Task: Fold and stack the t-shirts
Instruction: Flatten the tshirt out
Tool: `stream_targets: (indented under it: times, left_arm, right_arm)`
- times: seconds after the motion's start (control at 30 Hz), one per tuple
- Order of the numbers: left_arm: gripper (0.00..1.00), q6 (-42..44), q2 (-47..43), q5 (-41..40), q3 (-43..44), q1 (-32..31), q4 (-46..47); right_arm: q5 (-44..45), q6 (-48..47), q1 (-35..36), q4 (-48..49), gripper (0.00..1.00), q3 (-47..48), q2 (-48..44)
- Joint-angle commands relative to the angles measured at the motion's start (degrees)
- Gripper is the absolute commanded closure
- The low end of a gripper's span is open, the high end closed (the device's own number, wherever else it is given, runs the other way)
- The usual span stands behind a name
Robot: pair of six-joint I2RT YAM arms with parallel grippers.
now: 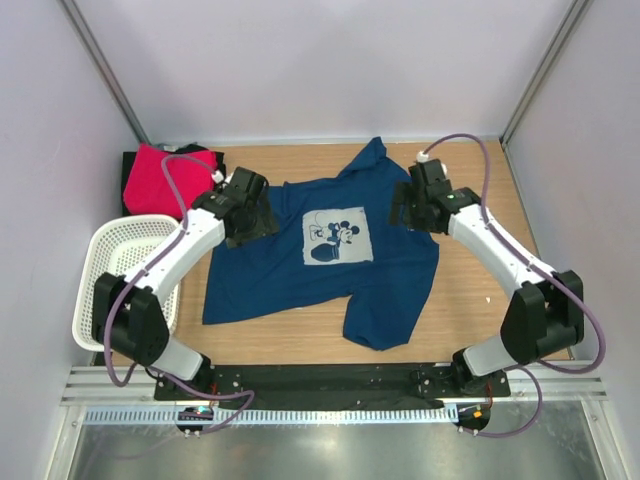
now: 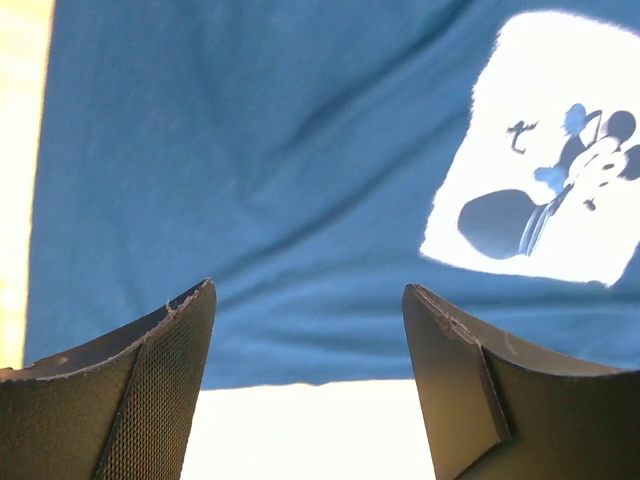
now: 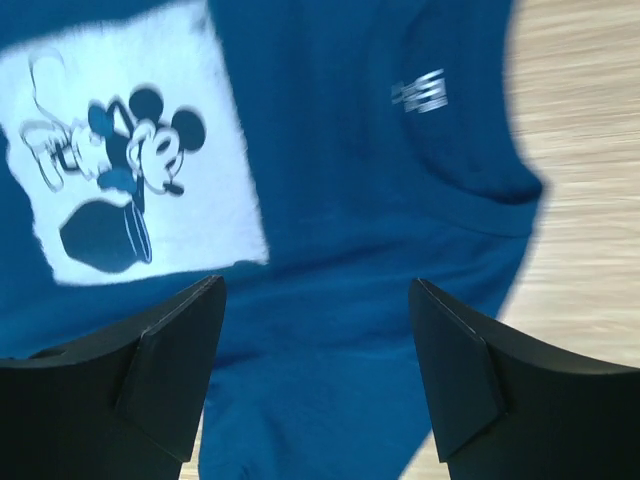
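The navy blue t-shirt (image 1: 300, 270) with a white cartoon chest print (image 1: 338, 235) lies spread on the table's middle, one sleeve sticking out at the front right. My left gripper (image 1: 262, 212) hovers open over its left edge; the left wrist view shows blue cloth (image 2: 250, 150) and the print (image 2: 545, 170) beyond its open fingers. My right gripper (image 1: 405, 210) hovers open over the shirt's right side near the collar (image 3: 470, 190); that view shows the print (image 3: 130, 190). The pink-red t-shirt (image 1: 150, 185) lies folded on the black t-shirt (image 1: 205, 157) at the back left.
A white perforated basket (image 1: 110, 270) stands at the table's left edge, beside the left arm. Wooden tabletop (image 1: 470, 300) shows around the shirt. Grey walls enclose the table at the back and both sides.
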Motion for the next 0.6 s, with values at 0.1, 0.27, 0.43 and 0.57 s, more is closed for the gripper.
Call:
stream_targets:
  times: [0.1,0.27,0.43,0.57]
  left_arm:
    - [0.25,1.8,8.9,1.3,1.9,-0.4,6.7]
    - [0.25,1.8,9.1,0.7,1.1,-0.4,8.2]
    - [0.23,1.0,7.3,1.1,-2.5,-0.4,8.9]
    - [0.21,0.2,6.5,1.3,-4.2,-0.4,9.0]
  right_arm:
    - [-0.5,3.1,5.8,10.9,0.2,-3.2,10.9]
    - [1.9,2.8,6.1,11.9,0.21,-4.6,14.8]
    - [1.8,3.8,6.0,13.0,0.2,-11.8,13.3]
    - [2.6,5.4,6.0,12.4,0.19,-17.8,13.8]
